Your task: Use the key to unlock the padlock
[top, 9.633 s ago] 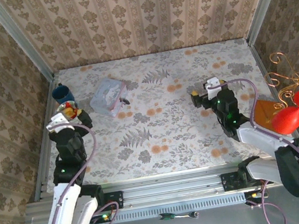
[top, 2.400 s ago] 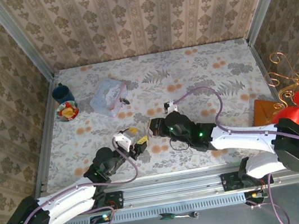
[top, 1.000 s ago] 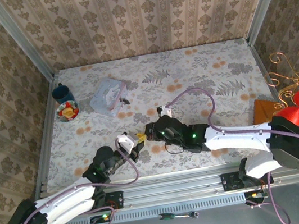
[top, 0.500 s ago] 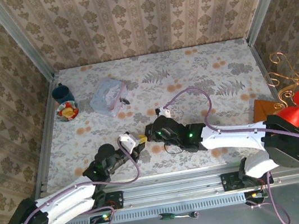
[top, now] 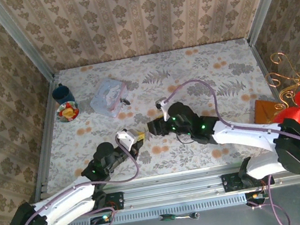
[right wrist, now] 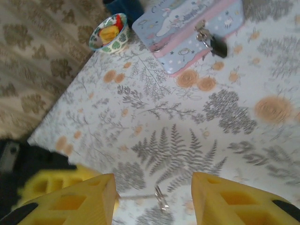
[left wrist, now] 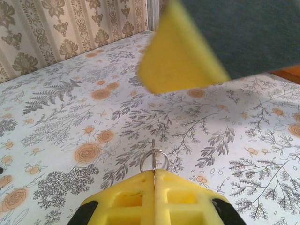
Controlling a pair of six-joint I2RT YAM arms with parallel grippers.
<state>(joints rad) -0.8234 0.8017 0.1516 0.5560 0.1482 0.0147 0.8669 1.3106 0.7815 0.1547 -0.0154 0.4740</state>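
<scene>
Near the table's front middle, my left gripper (left wrist: 153,174) is pressed together on the thin, slippery key (left wrist: 153,158); my right gripper (right wrist: 152,187) is spread. The padlock (right wrist: 216,46), stiff and likely heavier, sits on the right side of the case (right wrist: 183,28); I'd grip its body

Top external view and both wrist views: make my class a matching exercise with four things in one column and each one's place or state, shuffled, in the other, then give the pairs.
Things:
1. key
2. padlock
3. bowl
4. right gripper

Places or states:
A. beside the blue cup
B. open, its yellow fingers apart
C. at the clasp of the pastel box
D. pinched in the shut left gripper

Pairs: 1-D, 2-C, 3-A, 4-B.
</scene>
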